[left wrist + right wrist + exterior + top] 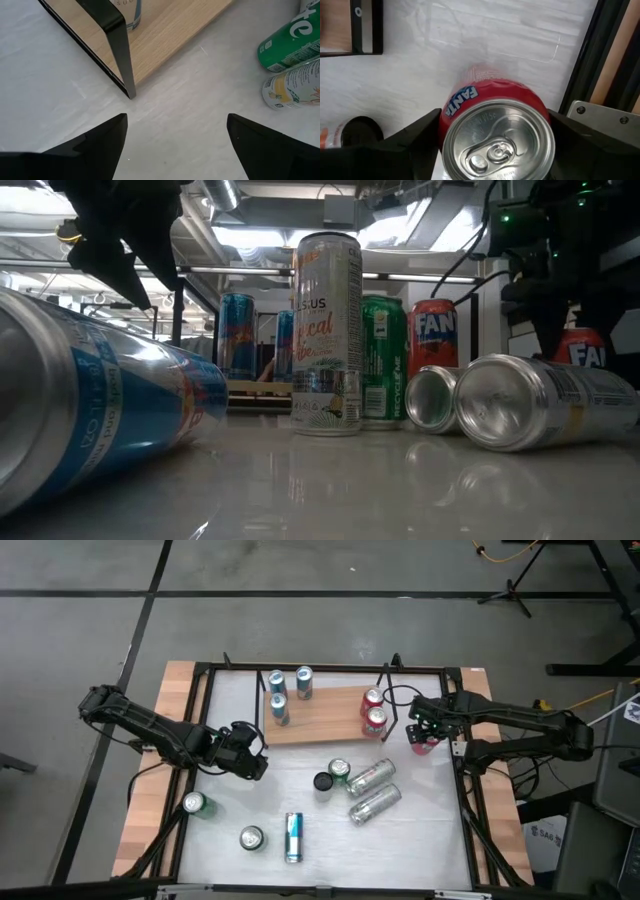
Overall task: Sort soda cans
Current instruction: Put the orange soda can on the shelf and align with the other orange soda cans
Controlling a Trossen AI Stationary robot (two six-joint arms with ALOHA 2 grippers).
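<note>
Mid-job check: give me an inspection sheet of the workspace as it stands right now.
Surface: white table top inside a black frame, with a wooden board at the far side.
Job's things: three blue cans and two red cans upright on the board; silver cans and one blue can lying down; green cans upright.
Clutter: nothing seen.
Grippers: left gripper open, empty, near the board's corner; right gripper straddles a red Fanta can, grip cannot be told.
Cables: black loop beside the red cans.
Surroundings: grey floor, tripod.
</note>
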